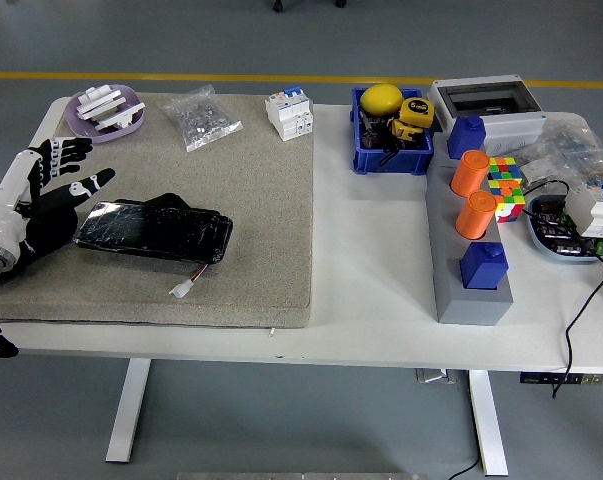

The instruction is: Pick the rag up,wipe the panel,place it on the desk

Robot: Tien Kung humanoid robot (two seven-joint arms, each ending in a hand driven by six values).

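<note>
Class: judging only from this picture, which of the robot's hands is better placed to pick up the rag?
Probably the left. The left hand, fingers spread, sits just left of the panel, where the dark rag lies. No right hand is in view.
</note>
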